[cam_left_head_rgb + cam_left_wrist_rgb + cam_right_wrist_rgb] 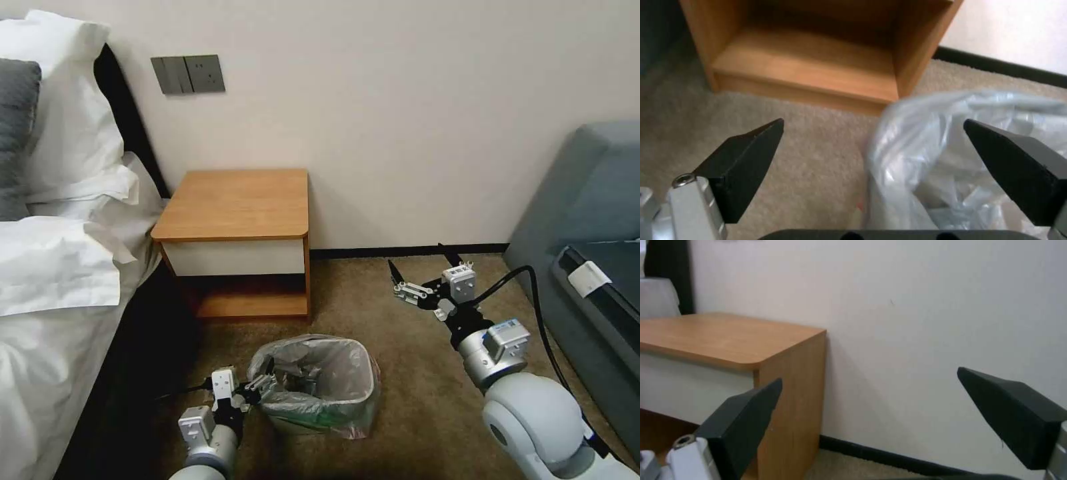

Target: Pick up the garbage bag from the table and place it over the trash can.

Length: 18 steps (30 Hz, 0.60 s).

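Your left jaws [261,387] spread wide at garbage bag [333,373] edge; right jaws [419,265] spread, idle above carpet. Bag already drapes trash can [313,408] in front of table [233,203]. Judged: seating step; next, you tuck near rim.

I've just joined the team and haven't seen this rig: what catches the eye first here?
The crinkly translucent grey garbage bag already drapes over the small bin on the carpet, before the orange-brown wooden nightstand. The left gripper sits open at the bag's rim, while the right gripper hangs open over bare carpet.
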Tool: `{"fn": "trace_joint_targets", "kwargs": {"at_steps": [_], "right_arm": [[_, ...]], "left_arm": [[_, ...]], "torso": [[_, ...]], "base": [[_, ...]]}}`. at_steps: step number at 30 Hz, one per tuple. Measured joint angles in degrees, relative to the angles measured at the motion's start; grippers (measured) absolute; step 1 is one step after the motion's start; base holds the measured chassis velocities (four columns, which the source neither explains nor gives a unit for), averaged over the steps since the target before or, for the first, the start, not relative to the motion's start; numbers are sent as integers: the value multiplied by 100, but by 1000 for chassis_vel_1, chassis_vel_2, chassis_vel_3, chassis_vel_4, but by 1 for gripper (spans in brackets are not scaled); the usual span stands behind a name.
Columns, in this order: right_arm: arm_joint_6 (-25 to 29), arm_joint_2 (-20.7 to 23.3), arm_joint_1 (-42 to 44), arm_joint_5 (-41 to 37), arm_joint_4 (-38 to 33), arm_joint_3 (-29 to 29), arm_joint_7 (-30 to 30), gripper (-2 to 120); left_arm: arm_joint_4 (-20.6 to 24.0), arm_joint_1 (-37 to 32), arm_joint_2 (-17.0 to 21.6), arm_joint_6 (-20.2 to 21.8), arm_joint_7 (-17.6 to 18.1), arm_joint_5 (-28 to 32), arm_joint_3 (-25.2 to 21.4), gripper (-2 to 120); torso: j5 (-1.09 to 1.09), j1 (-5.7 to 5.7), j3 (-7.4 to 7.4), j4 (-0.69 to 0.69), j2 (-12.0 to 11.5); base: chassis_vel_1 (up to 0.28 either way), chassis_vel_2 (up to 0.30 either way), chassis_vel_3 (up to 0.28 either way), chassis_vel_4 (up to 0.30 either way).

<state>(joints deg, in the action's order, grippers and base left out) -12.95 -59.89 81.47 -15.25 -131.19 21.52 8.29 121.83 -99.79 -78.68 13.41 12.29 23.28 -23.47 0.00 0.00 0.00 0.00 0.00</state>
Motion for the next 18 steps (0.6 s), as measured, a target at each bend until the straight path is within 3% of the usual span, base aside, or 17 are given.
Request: {"fn": "trace_joint_targets", "kwargs": {"at_steps": [4, 7, 9, 12, 14, 18], "right_arm": [[11, -69, 136, 3, -67, 30, 10, 100], [362, -313, 469, 189, 83, 83, 84, 100], [422, -352, 523, 235, 119, 103, 85, 100], [849, -618, 952, 466, 342, 286, 56, 100], [1432, -1025, 1536, 798, 522, 382, 47, 100], [1904, -1474, 2019, 1094, 575, 490, -32, 100]], "left_arm": [[88, -26, 1, -129, -29, -236, -119, 100], [94, -6, -6, -591, -118, -876, -421, 100], [88, -2, -6, -639, -125, -913, -439, 100], [101, 1, -6, -1005, -262, -1106, -526, 100], [153, -61, -45, -1485, -548, -1297, -589, 100], [367, -210, -93, -1767, -776, -1353, -671, 100]], "torso": [[-1, 0, 0, 0, 0], [0, 0, 0, 1, 0], [0, 0, 0, 1, 0], [-1, 0, 0, -2, 0], [0, 0, 0, -1, 0], [0, 0, -1, -1, 0]], "base": [[0, 0, 0, 0], [0, 0, 0, 0], [0, 0, 0, 0], [0, 0, 0, 0], [0, 0, 0, 0], [0, 0, 0, 0]]}}
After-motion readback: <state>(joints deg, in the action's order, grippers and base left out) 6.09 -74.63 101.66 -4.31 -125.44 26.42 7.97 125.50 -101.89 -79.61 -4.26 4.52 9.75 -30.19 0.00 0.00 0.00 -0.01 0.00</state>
